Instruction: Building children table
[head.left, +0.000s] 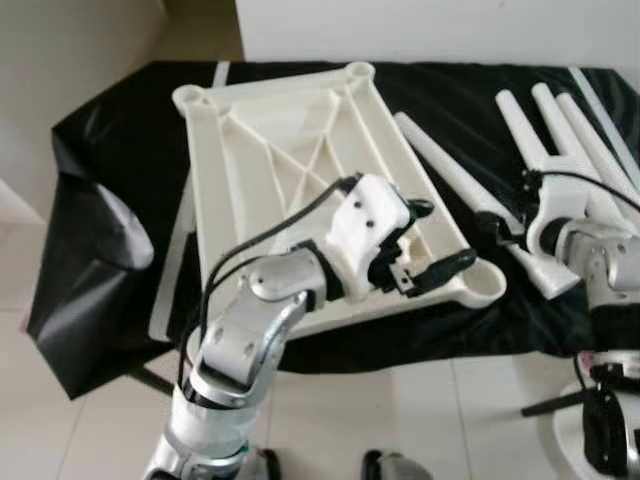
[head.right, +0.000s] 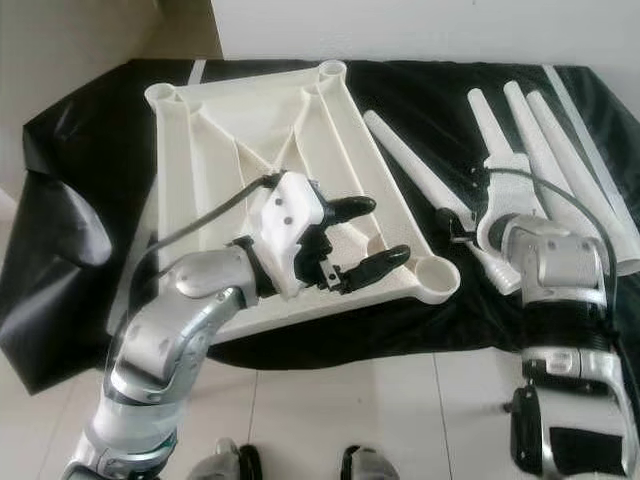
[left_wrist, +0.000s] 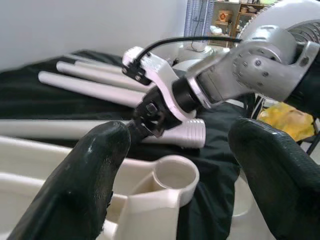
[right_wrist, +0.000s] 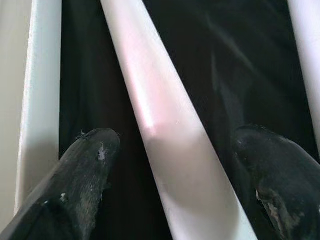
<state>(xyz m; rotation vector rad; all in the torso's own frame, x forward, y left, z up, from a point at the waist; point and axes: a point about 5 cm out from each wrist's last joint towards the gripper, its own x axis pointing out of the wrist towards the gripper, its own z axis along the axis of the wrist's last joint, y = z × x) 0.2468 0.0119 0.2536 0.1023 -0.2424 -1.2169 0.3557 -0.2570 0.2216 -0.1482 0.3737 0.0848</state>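
A white children's table top (head.left: 300, 150) lies upside down on a black-covered table, its ribs and corner sockets facing up. My left gripper (head.left: 445, 235) hovers open over its near right corner, just short of the round socket (left_wrist: 172, 175). A white tapered leg (head.left: 450, 170) lies on the cloth to the right of the top. My right gripper (right_wrist: 180, 165) is open at that leg's near end, one finger on each side and not touching it. Three more legs (head.left: 560, 120) lie side by side at the far right.
The black cloth (head.left: 90, 250) hangs off the table's left end. A white tiled floor (head.left: 400, 410) lies below the front edge. A yellow object (left_wrist: 290, 117) and shelves stand beyond the table on the right.
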